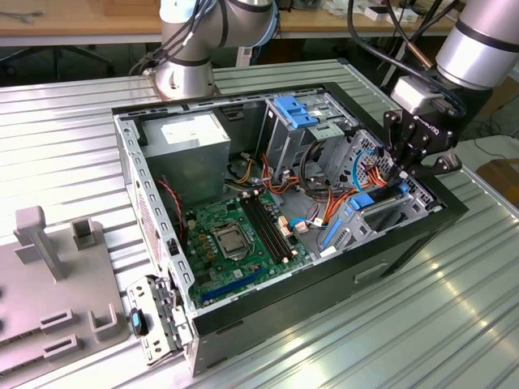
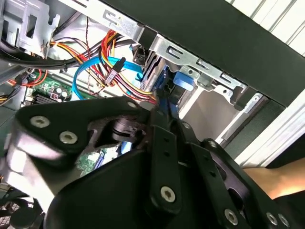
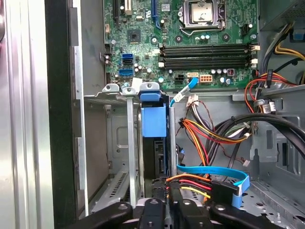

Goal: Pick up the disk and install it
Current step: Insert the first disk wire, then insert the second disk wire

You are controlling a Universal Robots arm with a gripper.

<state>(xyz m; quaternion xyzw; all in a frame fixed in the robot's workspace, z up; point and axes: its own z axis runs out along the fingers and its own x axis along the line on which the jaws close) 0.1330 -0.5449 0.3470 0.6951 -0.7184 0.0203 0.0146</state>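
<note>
hand (image 1: 408, 166): nearly closed, not holding the disk (image 3: 155, 125) | disk: standing edge-on in case bay | progress: insertion apparently near done, disk released

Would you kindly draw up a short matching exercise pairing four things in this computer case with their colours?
Things:
1. motherboard
2. bracket on the disk
3. power-supply box
4. gripper

Colours:
A. black
B. blue
C. green
D. grey with a white label

Pairs: 1-C, 2-B, 3-D, 4-A
</note>
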